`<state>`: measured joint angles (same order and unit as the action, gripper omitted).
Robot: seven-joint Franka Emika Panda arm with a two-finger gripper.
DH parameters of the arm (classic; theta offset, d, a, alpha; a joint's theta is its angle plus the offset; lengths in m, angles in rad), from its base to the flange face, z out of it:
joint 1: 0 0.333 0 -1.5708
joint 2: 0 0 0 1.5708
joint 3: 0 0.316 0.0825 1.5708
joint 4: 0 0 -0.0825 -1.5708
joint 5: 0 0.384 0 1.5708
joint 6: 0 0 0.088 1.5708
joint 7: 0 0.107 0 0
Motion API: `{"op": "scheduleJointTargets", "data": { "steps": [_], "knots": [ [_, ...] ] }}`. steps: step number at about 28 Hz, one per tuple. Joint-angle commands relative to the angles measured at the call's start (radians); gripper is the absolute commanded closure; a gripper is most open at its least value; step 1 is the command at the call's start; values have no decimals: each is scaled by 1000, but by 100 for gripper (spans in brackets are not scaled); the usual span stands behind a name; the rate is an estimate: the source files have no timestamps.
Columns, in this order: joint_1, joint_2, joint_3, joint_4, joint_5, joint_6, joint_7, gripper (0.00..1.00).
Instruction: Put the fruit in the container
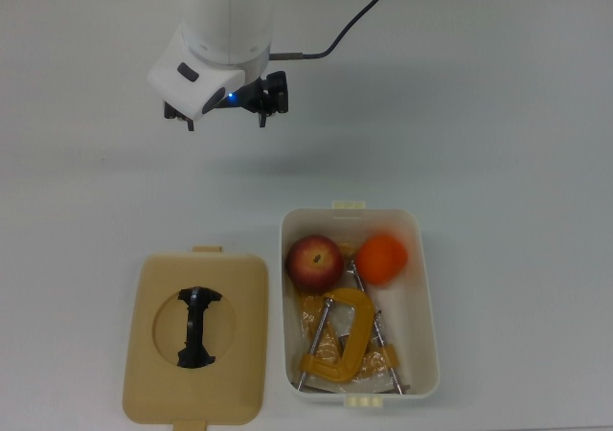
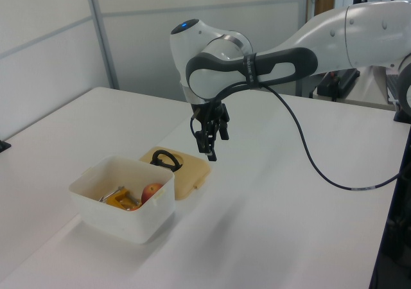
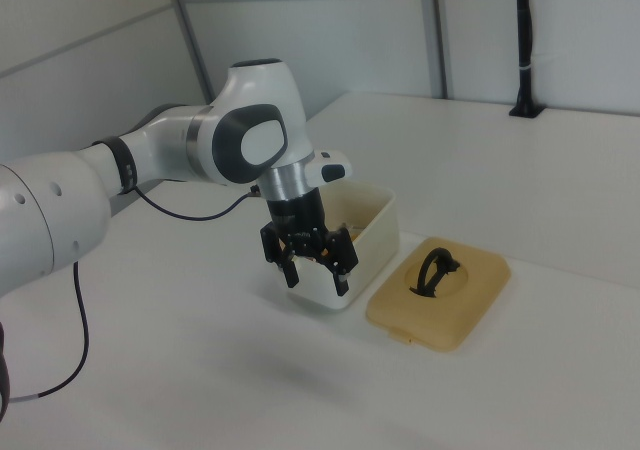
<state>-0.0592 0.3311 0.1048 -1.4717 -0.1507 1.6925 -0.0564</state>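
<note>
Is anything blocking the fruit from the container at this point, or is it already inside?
Nothing visible blocks it: the apple and the orange already lie inside the white container, beside a yellow C-clamp. The gripper hangs empty and open above bare table, away from the container.

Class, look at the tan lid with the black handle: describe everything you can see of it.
The lid is a flat tan rectangle with rounded corners, plastic by its look, with small tabs on its short ends. A round recess in its middle is spanned by a black handle. It lies flat on the white table, beside the white container on the top view's left, apart from the gripper.
</note>
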Motion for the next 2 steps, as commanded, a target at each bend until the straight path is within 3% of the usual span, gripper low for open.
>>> {"op": "scheduleJointTargets", "data": {
  "steps": [1,2],
  "knots": [
    [-10,-11,-2,-10,31,-13,-34,0],
    [-10,-9,-2,-10,31,-13,-36,0]
  ]
}}
